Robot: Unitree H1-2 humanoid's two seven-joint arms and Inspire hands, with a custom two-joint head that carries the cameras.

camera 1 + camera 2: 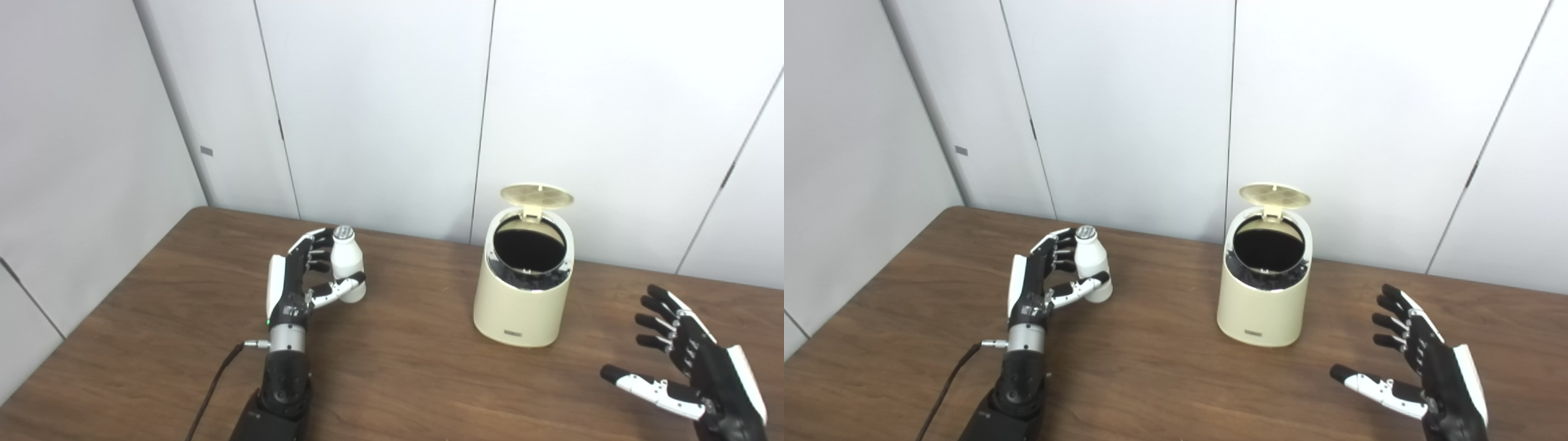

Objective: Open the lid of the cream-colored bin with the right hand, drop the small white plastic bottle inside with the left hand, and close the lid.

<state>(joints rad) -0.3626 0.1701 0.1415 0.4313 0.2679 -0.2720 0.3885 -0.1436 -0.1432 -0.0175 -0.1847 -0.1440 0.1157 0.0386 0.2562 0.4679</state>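
We see the cream-colored bin (522, 293) standing upright on the wooden table (392, 380), a little right of the centre, with its lid (537, 195) already tipped up at the back, so the dark mouth is free. We judge that the opening step is done and the drop is the step in hand.

The left hand (306, 275) has its fingers and thumb wrapped around the small white plastic bottle (347, 263), which stands upright in the grasp, cap on top. We cannot tell if the bottle touches the table or is just lifted. It is well apart from the bin, on its left side.

The right hand (1415, 373) is to the right of the bin, with its fingers spread apart and holding nothing.

For the next move, we think the left hand must carry the bottle to the right and up, over the rim, stop above the mouth and only then let go. The raised lid stands behind the mouth, so the approach should come from the front or the left side.
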